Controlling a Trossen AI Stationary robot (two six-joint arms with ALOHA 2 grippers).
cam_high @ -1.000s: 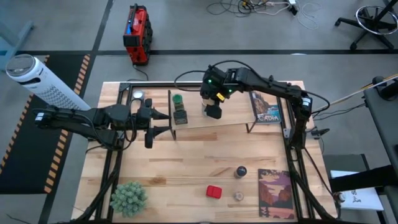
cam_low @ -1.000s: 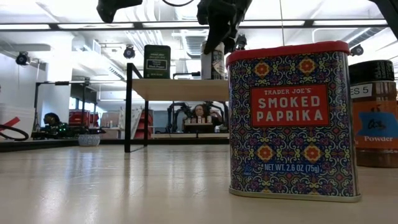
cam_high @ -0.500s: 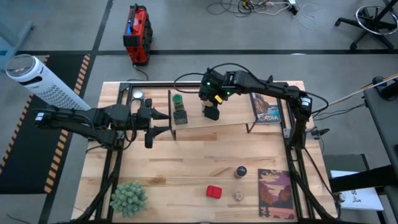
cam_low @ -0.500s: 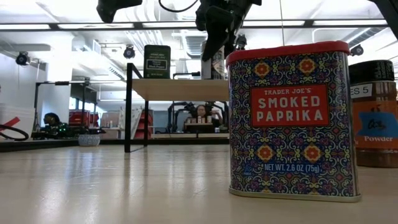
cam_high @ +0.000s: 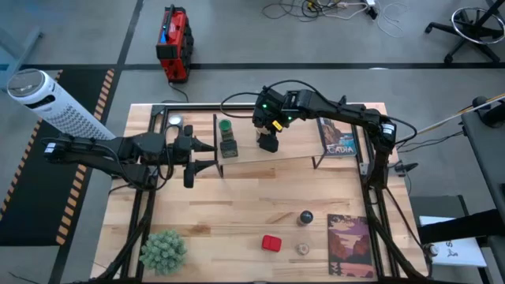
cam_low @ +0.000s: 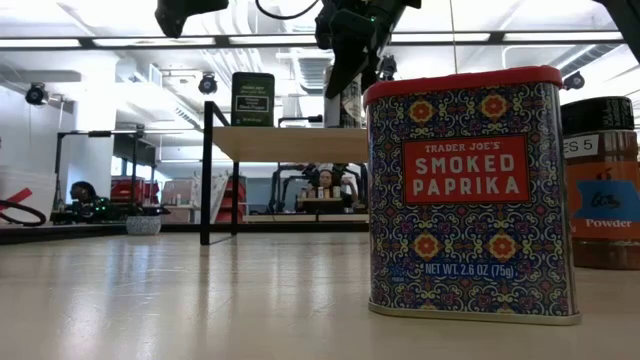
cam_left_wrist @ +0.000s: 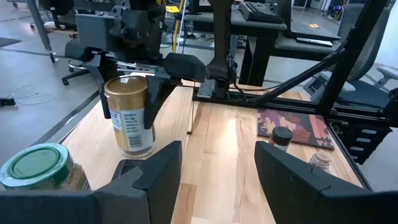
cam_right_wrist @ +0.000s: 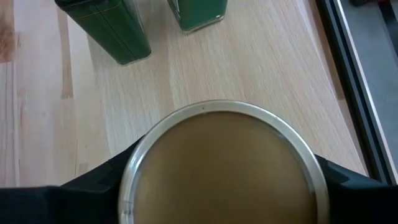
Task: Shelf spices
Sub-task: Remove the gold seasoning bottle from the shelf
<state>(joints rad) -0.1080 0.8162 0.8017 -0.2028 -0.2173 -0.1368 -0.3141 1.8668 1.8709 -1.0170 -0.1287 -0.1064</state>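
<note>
Tan cylinder [cam_left_wrist: 129, 115] is standing upright on the shelf [cam_high: 296, 154], right gripper [cam_high: 269, 140] sitting over it with a finger on each side of the can — fingers look closed against it, and the right wrist view is showing its round lid [cam_right_wrist: 224, 165] filling the space between them. Green-lidded jar [cam_high: 226, 126] and dark square tin [cam_high: 230, 147] are already sitting on the shelf board just beside the cylinder, in the same bay. Left gripper [cam_high: 207, 155] is hovering near the shelf's front edge, fingers spread wide, holding nothing. Red square tin [cam_high: 271, 243] is waiting on the table [cam_high: 229, 209] well apart from the shelf — labelled smoked paprika in the low view [cam_low: 465, 190]. Dark-lidded brown jar [cam_high: 305, 217] and small pale jar [cam_high: 303, 248] are standing near it. Book [cam_high: 350, 244] is lying beside those, another book [cam_high: 338, 136] is lying flat just past the shelf's right end. Plant ball [cam_high: 164, 251] is sitting at the table's near left corner.
</note>
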